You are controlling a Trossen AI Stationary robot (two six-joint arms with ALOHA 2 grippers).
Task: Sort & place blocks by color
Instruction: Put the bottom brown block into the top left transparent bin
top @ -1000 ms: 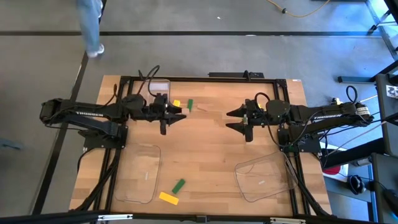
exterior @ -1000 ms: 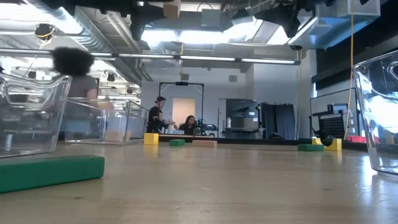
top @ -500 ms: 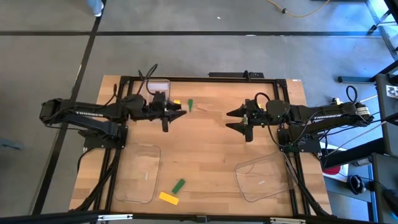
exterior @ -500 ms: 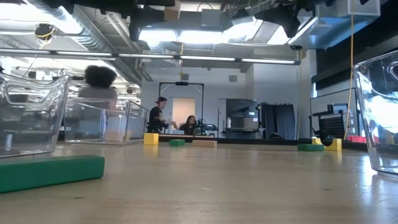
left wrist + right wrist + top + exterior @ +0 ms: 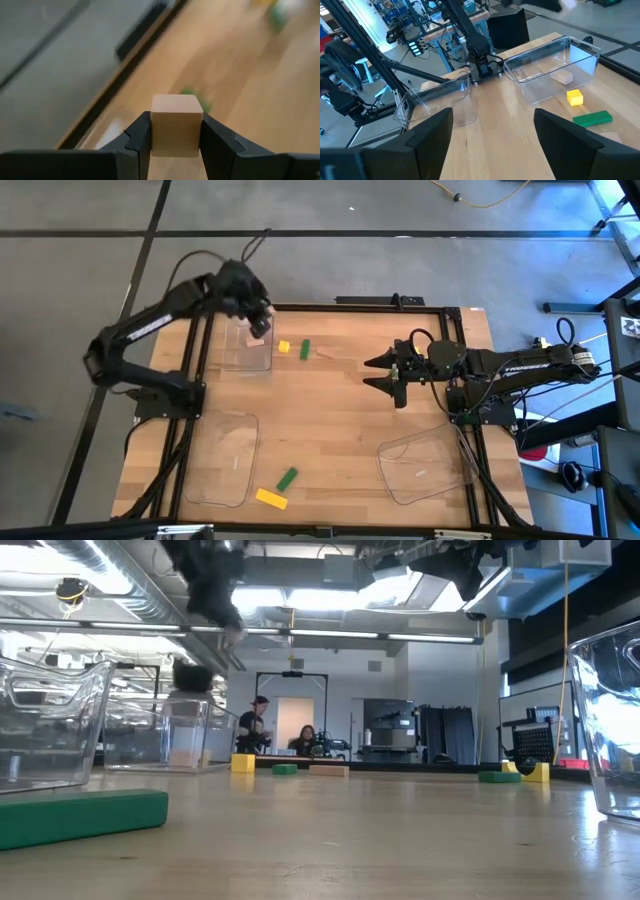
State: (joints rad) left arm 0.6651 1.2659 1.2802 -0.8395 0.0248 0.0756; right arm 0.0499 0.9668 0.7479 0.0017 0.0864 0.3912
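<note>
One small tan wooden block (image 5: 176,125), light, rigid and best pinched on flat opposite faces, sits clamped in the left gripper (image 5: 175,145) above the far-left clear plastic tray (image 5: 248,352); the right gripper (image 5: 384,372) waits, fingers spread.

Grey concrete floor (image 5: 330,270) around the worktop (image 5: 340,420), crossed by dark tape lines (image 5: 300,233). Yellow cable (image 5: 480,198) on the floor at the far side. Room behind is an open workshop: exposed ducting (image 5: 130,590) and strip lights (image 5: 430,638) overhead, lit doorway (image 5: 294,715) at the back, two people (image 5: 275,732) by it, dark cabinets (image 5: 440,735) beside. Black chair (image 5: 507,27) and equipment racks (image 5: 410,30) beyond the worktop edge.
</note>
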